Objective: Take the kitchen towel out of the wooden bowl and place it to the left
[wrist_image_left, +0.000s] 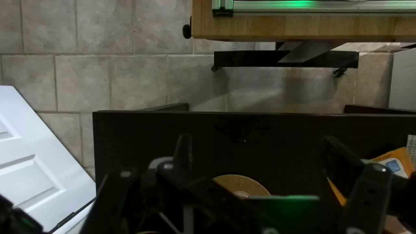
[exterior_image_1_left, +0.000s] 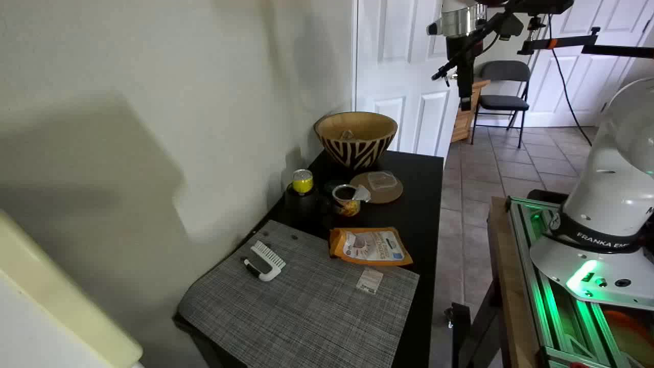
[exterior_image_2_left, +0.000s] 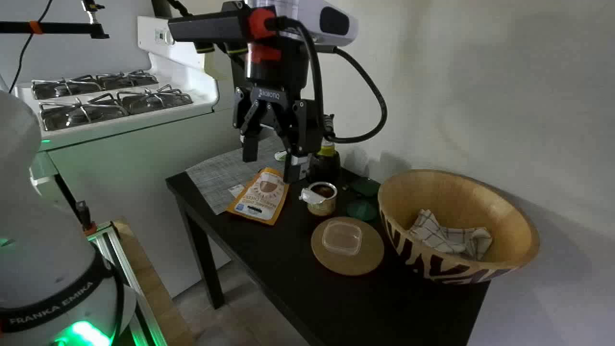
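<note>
The wooden bowl [exterior_image_2_left: 461, 197] with dark zebra-like stripes stands at one end of the black table; it also shows in an exterior view [exterior_image_1_left: 360, 148]. The white checked kitchen towel [exterior_image_2_left: 449, 236] lies crumpled inside the bowl. Only a small pale piece of the towel [exterior_image_1_left: 347, 134] shows over the rim there. My gripper [exterior_image_2_left: 270, 161] hangs in the air above the table, apart from the bowl and towel, pointing down. Its fingers are spread with nothing between them, as the wrist view [wrist_image_left: 256, 143] also shows. The towel is not visible in the wrist view.
On the black table [exterior_image_2_left: 307, 288] are a round board with a clear plastic lid [exterior_image_2_left: 342, 238], an opened can [exterior_image_2_left: 322, 199], an orange pouch [exterior_image_2_left: 262, 197] and a dark jar with a yellow can [exterior_image_1_left: 302, 181]. A grey mat [exterior_image_1_left: 306, 306] holds a white brush [exterior_image_1_left: 268, 260]. A wall runs behind.
</note>
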